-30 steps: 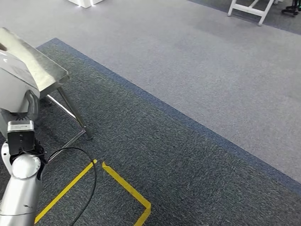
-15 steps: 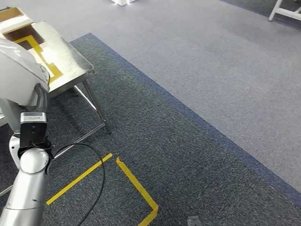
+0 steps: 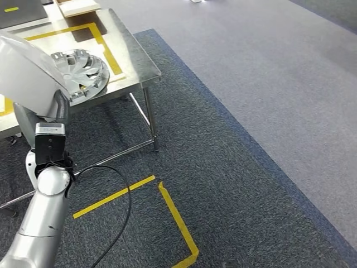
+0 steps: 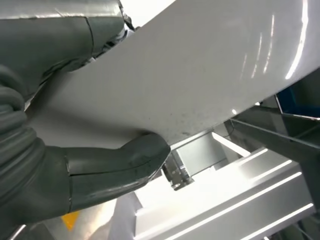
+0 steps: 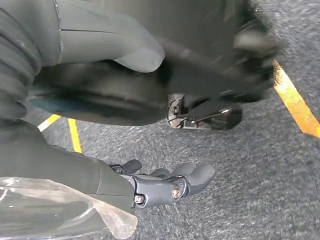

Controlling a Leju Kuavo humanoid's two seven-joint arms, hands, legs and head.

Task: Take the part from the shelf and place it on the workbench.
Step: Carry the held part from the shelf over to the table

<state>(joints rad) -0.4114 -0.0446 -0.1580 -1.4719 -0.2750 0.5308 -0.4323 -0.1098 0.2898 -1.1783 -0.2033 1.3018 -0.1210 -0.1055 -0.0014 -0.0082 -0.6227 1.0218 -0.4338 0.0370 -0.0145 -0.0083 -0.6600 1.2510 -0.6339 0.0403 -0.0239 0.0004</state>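
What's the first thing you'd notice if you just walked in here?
Probably the shiny silver wheel cover lying on the steel workbench, inside a yellow tape outline. Next, the big pale curved part that the left hand grips in front of the robot, and the yellow tape corner on the dark carpet.

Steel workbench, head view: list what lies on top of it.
On the steel workbench: a silver hubcap and yellow tape lines. The large white part in the left hand covers the near left of the top.
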